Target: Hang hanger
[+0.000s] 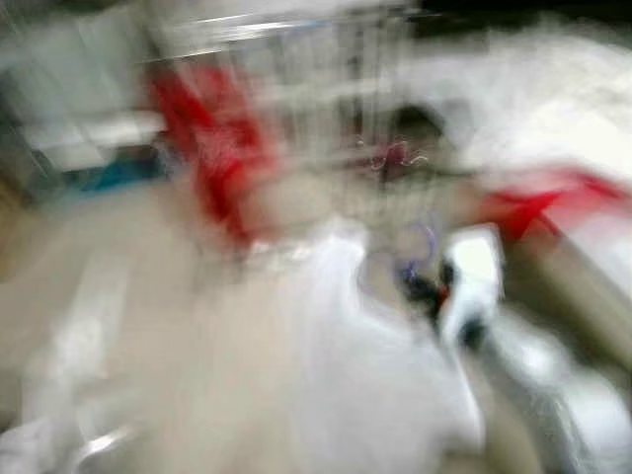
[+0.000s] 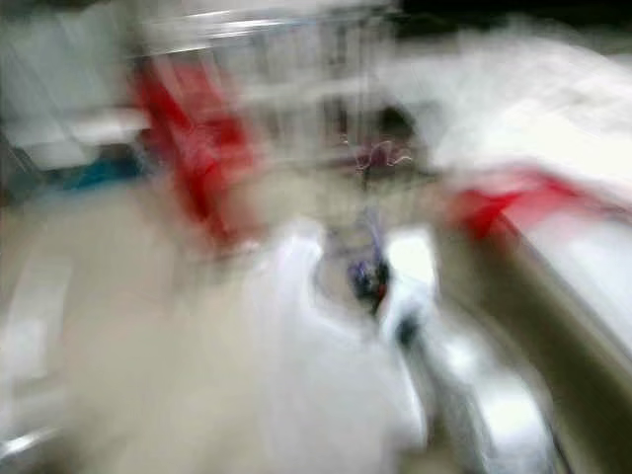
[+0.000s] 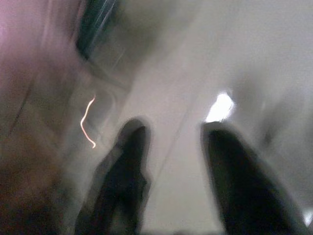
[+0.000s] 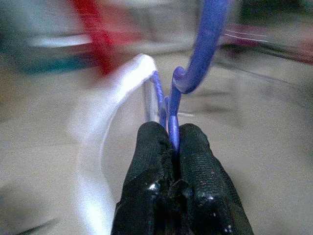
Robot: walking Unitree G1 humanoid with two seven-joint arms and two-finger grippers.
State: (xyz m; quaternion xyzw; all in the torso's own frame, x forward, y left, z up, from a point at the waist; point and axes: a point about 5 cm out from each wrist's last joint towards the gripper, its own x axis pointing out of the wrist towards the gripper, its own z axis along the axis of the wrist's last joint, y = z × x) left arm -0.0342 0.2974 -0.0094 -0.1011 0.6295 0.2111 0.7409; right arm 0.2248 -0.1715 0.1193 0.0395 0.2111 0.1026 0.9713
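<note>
The hanger (image 4: pixel 195 63) is a blue one, and the right pincer (image 4: pixel 171 142) is gripping it just below the hook, its 2 black fingers (image 4: pixel 149 161) clenched on the thin blue neck. The hook is curving up and away from the fingertips, and a white garment (image 4: pixel 98 137) is draping from the hanger and trailing toward the near left. In the head views everything is smeared by motion, but the hanger (image 1: pixel 420 252) is sitting at centre right, above the pale mass of the garment (image 1: pixel 365 375), with the silver right arm reaching in from the near right.

Farther off, a metal drying rack (image 1: pixel 296 79) is standing at the far centre, with a red cloth (image 1: pixel 212 148) hanging on its left side and another red piece (image 1: pixel 543 202) lying to the right beside a white heap. The floor (image 1: pixel 99 296) is light beige.

The left pincer (image 3: pixel 173 161) is hanging released over the floor, its 2 fingers well apart and holding nothing.

Judging by the blur, the camera is swinging fast, so the hook could miss the rail or snag on the red cloth. The grip is narrow and the garment is pulling sideways, so the hanger could twist between the fingers, or the garment could slide off onto the floor.
</note>
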